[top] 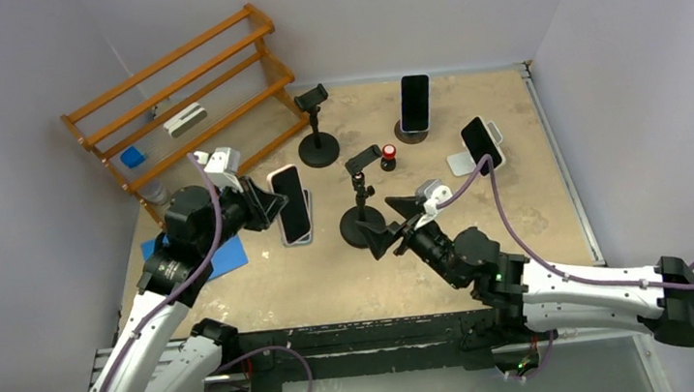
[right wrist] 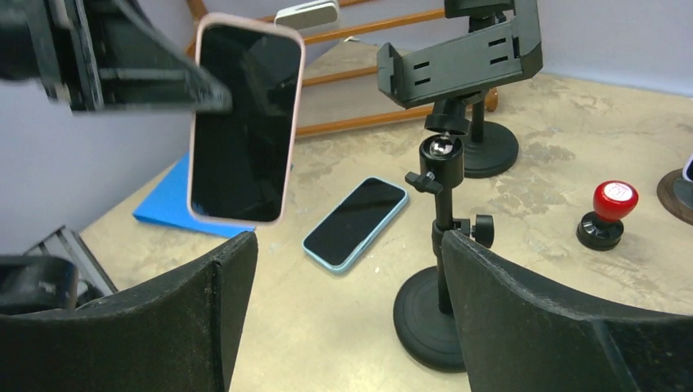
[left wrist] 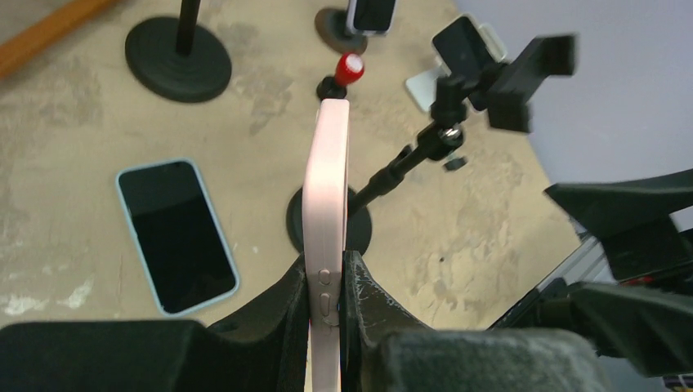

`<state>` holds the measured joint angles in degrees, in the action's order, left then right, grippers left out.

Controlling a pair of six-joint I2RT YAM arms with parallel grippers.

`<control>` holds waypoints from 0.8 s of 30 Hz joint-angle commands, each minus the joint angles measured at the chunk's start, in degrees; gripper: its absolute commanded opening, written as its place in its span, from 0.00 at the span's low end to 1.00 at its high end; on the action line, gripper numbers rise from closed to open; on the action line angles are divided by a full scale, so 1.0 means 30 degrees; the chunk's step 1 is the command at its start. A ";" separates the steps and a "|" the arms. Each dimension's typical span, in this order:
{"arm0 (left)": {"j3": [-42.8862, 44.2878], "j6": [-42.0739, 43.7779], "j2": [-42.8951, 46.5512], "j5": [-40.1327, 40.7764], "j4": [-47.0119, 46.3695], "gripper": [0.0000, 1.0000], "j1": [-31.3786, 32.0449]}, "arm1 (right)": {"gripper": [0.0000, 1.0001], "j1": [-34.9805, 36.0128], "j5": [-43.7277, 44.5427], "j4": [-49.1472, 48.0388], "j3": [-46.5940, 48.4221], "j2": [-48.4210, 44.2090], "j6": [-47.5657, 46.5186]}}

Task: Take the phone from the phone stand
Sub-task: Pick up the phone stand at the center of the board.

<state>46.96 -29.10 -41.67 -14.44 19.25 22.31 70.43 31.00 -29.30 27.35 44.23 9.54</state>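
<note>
Pink-cased phone [left wrist: 325, 204] is off the phone stand [right wrist: 445, 155] and up in the air. Left fingers [left wrist: 372, 314] are clenched on one long side of it, edge-on, with the side buttons right at the grip. Its screen faces the right wrist camera. The stand's clamp is empty and tilted, and the post stands upright on its round base on the tabletop [top: 332, 275]. Right fingers [right wrist: 539, 327] are spread wide, gripping nothing, raised well above the tabletop on the near side of the stand. Blue-cased phone [right wrist: 355, 222] lies flat, screen up, on the tabletop beneath the held one. Red-capped knob [right wrist: 614, 202] sits near the stand. Blue mat [top: 228, 255] is under the left arm. Wooden rack [top: 176, 87] is in the far-left corner.
</note>
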 commanded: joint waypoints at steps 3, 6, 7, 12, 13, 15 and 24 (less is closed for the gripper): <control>-0.1355 0.0761 0.0365 0.0431 -0.2234 0.00 0.0006 | 0.81 -0.2257 -0.0188 -0.4313 0.0118 0.1912 0.2396; -0.1560 0.0802 0.0277 0.0092 -0.2291 0.00 -0.0022 | 0.80 -0.4823 -0.3208 -0.5156 -0.0058 0.2817 0.3664; -0.1561 0.0905 0.0268 -0.0044 -0.2270 0.00 -0.0023 | 0.80 -0.4993 -0.3323 -0.5520 -0.0042 0.3225 0.3678; -0.1676 0.1084 0.0650 -0.0073 -0.2040 0.00 0.0002 | 0.80 -0.5350 -0.3623 -0.6889 0.0594 0.5493 0.3208; -0.1678 0.1102 0.0725 -0.0080 -0.2023 0.00 -0.0009 | 0.80 -0.5410 -0.3677 -0.7019 0.0790 0.5933 0.3170; -0.1707 0.1117 0.0841 -0.0080 -0.1951 0.00 0.0004 | 0.80 -0.5509 -0.3571 -0.7334 0.1126 0.6711 0.3149; -0.1796 0.1088 0.1267 -0.0109 -0.1846 0.00 -0.0005 | 0.75 -0.5900 -0.3025 -0.7289 0.2988 0.9158 0.2810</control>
<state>41.28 -26.35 -39.22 -13.74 19.16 22.31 53.47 21.45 -46.76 32.21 70.32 18.41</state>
